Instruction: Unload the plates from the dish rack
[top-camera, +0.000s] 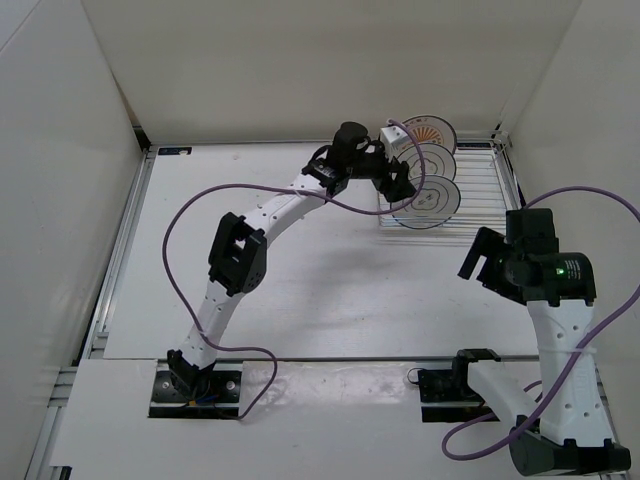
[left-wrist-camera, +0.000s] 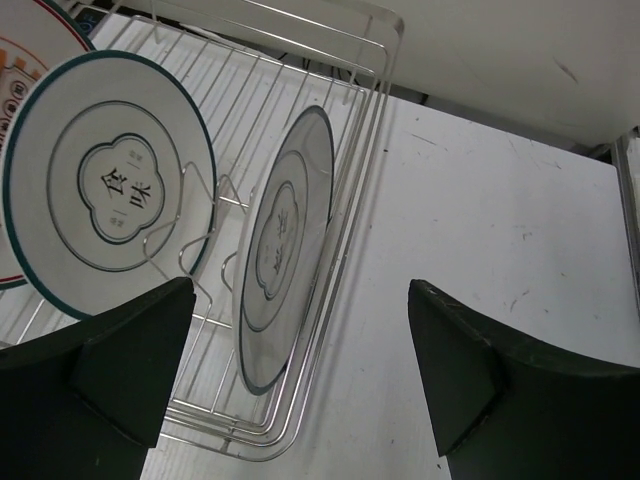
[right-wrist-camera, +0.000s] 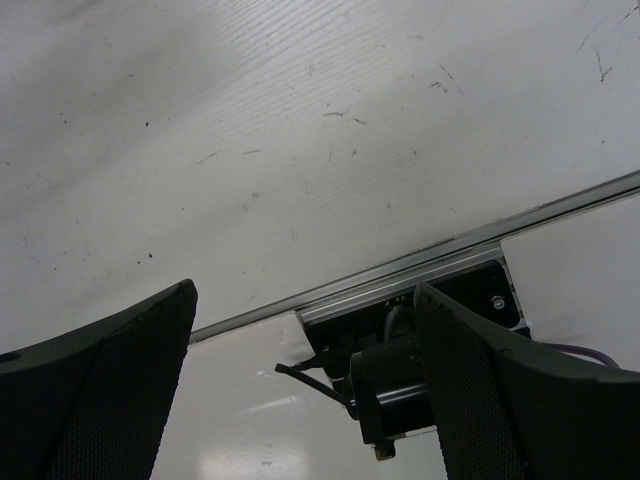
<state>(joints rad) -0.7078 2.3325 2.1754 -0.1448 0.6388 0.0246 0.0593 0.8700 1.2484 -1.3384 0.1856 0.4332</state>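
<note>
The white table (top-camera: 300, 290) spreads beneath me. Toward its 2 o'clock corner sits the dish rack (top-camera: 485, 190), with three plates standing in it: the orange plate (top-camera: 427, 128) is farthest and two dark-rimmed plates (top-camera: 432, 160) are closer. My left pincer (left-wrist-camera: 300, 290) gapes wide and empty, just short of the nearest plate (left-wrist-camera: 285, 250). My right pincer (right-wrist-camera: 305, 290), at 4 o'clock, also spreads wide, gripping nothing.

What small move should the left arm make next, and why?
Probably ease the left gripper forward and down so its open jaws straddle the rim of the nearest plate, then close. All three plates stand in the dish rack, the nearest one lies edge-on between the jaws in the wrist view, and nothing is gripped yet.
</note>
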